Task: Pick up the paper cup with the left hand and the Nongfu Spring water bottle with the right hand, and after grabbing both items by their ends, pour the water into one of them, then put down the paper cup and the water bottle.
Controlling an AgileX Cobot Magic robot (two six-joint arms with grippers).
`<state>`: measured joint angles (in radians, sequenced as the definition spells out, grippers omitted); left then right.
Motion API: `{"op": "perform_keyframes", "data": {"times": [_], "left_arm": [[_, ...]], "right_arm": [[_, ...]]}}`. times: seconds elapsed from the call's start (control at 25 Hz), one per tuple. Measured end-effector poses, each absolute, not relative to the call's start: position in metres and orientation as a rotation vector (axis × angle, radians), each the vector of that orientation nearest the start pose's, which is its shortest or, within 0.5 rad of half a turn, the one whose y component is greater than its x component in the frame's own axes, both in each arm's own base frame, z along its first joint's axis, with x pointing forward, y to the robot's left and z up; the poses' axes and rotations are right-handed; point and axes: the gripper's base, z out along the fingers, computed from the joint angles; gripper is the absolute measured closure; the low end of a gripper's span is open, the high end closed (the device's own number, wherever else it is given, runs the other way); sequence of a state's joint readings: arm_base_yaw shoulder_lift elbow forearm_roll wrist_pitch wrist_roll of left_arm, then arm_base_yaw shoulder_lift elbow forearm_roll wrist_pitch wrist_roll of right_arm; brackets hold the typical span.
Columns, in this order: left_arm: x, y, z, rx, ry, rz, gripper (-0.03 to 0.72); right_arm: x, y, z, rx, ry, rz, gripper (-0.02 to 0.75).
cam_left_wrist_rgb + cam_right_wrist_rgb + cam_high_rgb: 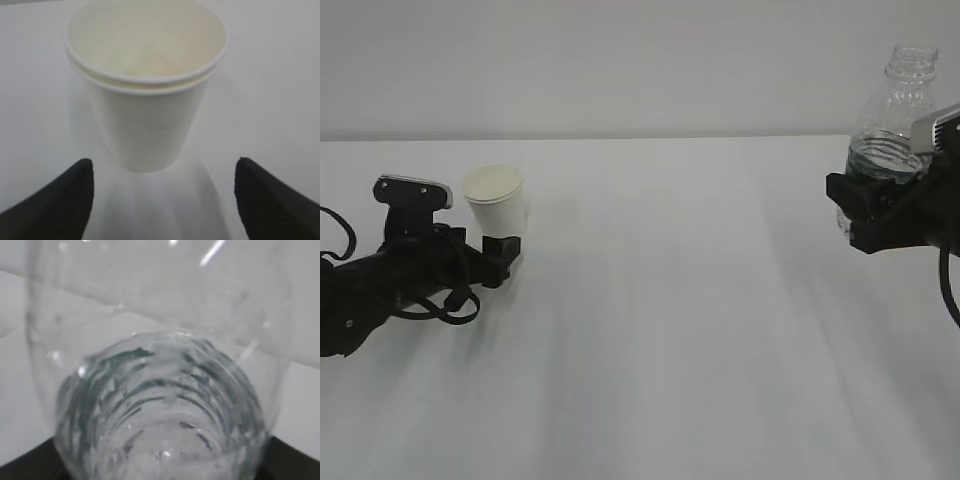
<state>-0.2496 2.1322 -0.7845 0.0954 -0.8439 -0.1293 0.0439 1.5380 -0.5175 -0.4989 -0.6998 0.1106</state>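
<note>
The right tool (880,205) is hiding the water bottle's (892,110) lower half, its arm running off the right edge.

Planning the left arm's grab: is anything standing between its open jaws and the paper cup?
Nothing visible. In the left wrist view the paper cup stands upright just ahead of the left gripper, whose jaws are spread wide on either side, with only bare table between them.

Upright white paper cup (495,203) (empty), capless clear bottle (892,110) far right
</note>
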Motion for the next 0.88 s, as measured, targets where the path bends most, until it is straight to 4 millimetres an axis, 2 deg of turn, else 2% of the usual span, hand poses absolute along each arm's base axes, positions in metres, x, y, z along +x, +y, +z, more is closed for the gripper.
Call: {"op": "perform_keyframes", "data": {"times": [0.28,0.64,0.88], "left_arm": [[0.353,-0.097,0.066,0.233,1.978,-0.279,0.073],[0.371,-0.094,0.074,0.211,1.921,-0.271,0.078],[0.375,-0.094,0.066,0.231,1.93,-0.274,0.082]], "right_arm": [[0.277,0.04,0.193,-0.515,1.782,0.125,0.291],[0.277,0.04,0.193,-0.518,1.781,0.125,0.291],[0.277,0.041,0.193,-0.52,1.781,0.125,0.291]]}}
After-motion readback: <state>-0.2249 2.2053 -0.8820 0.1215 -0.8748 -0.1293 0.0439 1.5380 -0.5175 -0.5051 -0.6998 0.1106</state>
